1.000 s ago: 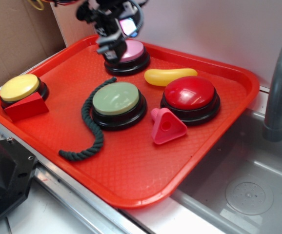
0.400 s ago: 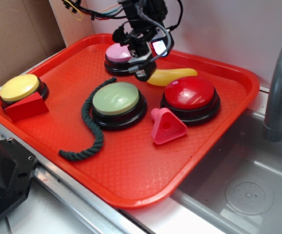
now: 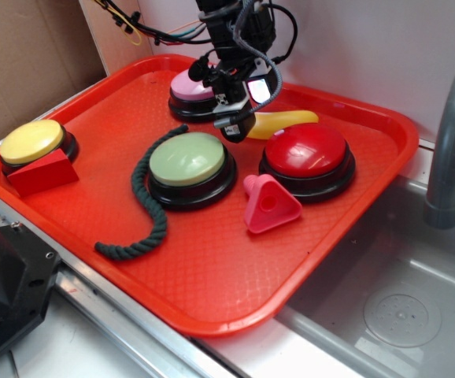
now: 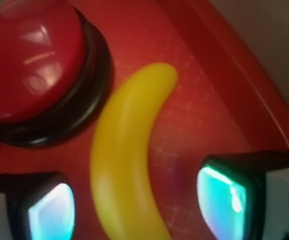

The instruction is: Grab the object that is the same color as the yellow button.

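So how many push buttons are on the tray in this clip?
4: yellow button at the left edge, pale green button mid-tray, red button to the right, pink button at the back, partly behind the gripper.

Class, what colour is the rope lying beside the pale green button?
Dark green; the rope shows best in the exterior view.

Yellow banana toy (image 4: 127, 160) & yellow btn (image 3: 31, 141), red btn (image 3: 306, 149), red waffle-textured tray (image 3: 212, 268).
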Controlling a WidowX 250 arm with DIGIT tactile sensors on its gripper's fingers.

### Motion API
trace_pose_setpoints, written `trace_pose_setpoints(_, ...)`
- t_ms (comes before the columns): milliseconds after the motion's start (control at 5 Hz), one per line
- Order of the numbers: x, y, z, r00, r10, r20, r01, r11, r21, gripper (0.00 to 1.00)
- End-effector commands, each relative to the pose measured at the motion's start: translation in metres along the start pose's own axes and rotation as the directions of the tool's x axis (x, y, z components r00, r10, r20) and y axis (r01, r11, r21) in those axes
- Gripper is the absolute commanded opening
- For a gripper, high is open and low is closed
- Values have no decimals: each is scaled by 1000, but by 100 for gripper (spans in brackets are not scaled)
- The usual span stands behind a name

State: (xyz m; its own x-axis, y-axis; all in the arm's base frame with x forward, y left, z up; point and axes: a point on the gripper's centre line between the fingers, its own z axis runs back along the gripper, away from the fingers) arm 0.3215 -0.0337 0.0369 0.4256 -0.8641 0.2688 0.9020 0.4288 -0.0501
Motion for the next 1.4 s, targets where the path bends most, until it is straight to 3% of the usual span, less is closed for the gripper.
trace_pose_setpoints(0, 22, 0, -3, 999, -47, -19, 47, 998, 37, 6)
trace_pose_setpoints(200, 24, -1, -9, 998, -55, -37, 56, 998, 28, 0)
trace_pose_setpoints(600, 25, -3, -12, 997, -38, -68, 39, 999, 13, 0)
trace_pose_setpoints(1000, 17, -19, 47, 964, 197, -179, -170, 973, 156, 0)
trace_pose_setpoints(1200, 3, -40, 90, 894, 426, -141, -394, 896, 205, 0)
